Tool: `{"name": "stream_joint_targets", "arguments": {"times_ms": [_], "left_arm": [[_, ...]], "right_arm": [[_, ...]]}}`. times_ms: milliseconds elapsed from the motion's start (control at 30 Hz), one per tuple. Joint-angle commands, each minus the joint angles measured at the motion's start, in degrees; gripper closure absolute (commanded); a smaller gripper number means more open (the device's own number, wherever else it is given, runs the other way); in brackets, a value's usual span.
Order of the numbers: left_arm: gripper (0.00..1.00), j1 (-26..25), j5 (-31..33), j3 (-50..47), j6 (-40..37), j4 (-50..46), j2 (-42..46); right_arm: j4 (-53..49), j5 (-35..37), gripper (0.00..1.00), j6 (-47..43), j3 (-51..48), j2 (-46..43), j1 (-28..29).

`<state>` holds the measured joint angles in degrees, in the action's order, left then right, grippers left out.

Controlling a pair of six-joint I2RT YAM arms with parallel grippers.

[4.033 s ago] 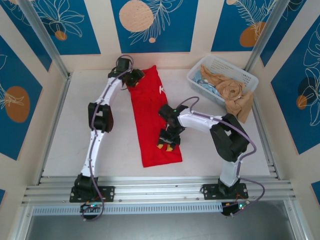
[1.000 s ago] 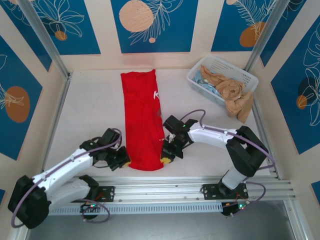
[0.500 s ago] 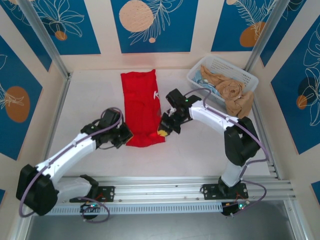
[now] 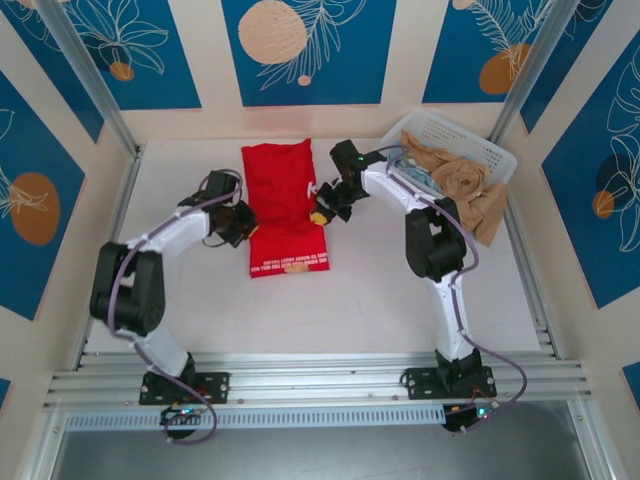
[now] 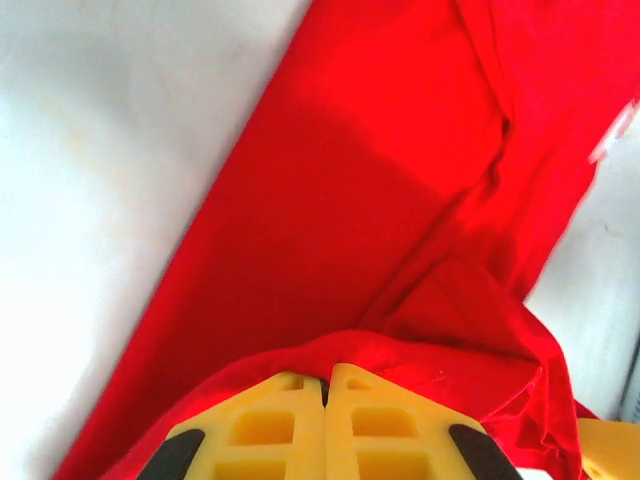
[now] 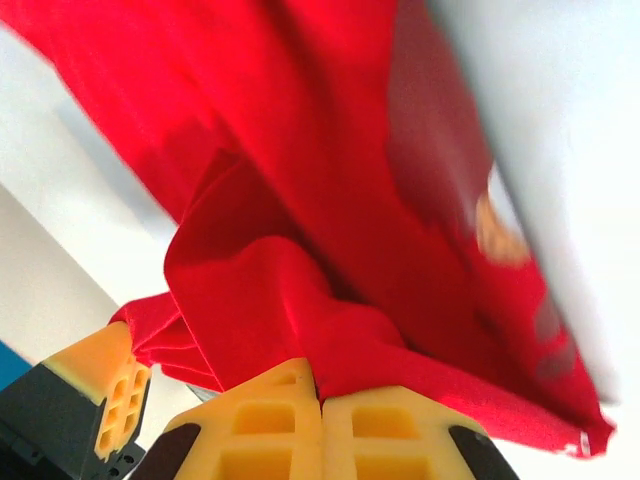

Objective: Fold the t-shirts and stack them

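Clamped tight, the left gripper (image 4: 243,224) holds the left edge of the red t-shirt (image 4: 283,185); the right gripper (image 4: 321,215) is likewise closed on its right edge. It lies partly folded at upper centre of the top view, left of the white basket (image 4: 492,152).

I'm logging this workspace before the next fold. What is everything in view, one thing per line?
t-shirt: one, bright red, partly folded, middle-back of the table
basket: one, white lattice, back right corner
tan garments: a heap, count unclear, in the basket and spilling over its rim
light blue cloth: one piece, in the basket
table: one, white
wall panels: several, blue with peach circles
left gripper: yellow fingers, shut on the t-shirt's left edge
right gripper: yellow fingers, shut on its right edge
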<state>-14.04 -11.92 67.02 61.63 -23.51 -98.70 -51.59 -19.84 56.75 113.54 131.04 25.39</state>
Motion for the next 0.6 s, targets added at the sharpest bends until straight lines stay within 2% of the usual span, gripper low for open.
{"name": "stream_joint_targets", "arguments": {"times_ms": [0, 133, 267, 300, 367, 433, 500, 567], "left_arm": [[1.00, 2.1, -2.0, 5.5, -3.2, 1.5, -4.4], [1.00, 2.9, -1.4, 11.8, -4.8, -1.4, -8.4], [1.00, 3.5, -1.7, 14.4, -5.2, -2.0, -12.1], [0.96, 3.7, -2.4, 14.8, -5.6, -1.4, -13.2], [0.72, 4.0, -2.4, 15.8, -6.8, -1.4, -14.6], [0.50, 4.0, -1.1, 15.1, -7.4, -1.2, -13.5], [0.41, 4.0, 0.0, 13.7, -7.7, -1.6, -10.9], [0.40, 3.8, 1.9, 10.3, -7.7, -2.4, -6.6]], "right_arm": [[-3.1, -0.7, 1.00, -0.5, 8.4, 5.7, -1.3], [-6.2, -1.7, 1.00, -0.9, 19.2, 12.2, -2.4], [-3.7, -2.2, 1.00, 0.5, 20.4, 14.1, -3.6], [-2.4, -3.2, 0.94, 0.4, 20.3, 14.4, -3.9], [-0.3, -4.5, 0.73, -1.0, 20.5, 14.8, -4.3], [0.1, -3.6, 0.58, -3.8, 20.4, 13.3, -4.4], [0.6, -2.5, 0.50, -5.7, 18.5, 10.3, -4.9], [2.1, -1.5, 0.47, -7.4, 13.4, 5.7, -5.6]]}}
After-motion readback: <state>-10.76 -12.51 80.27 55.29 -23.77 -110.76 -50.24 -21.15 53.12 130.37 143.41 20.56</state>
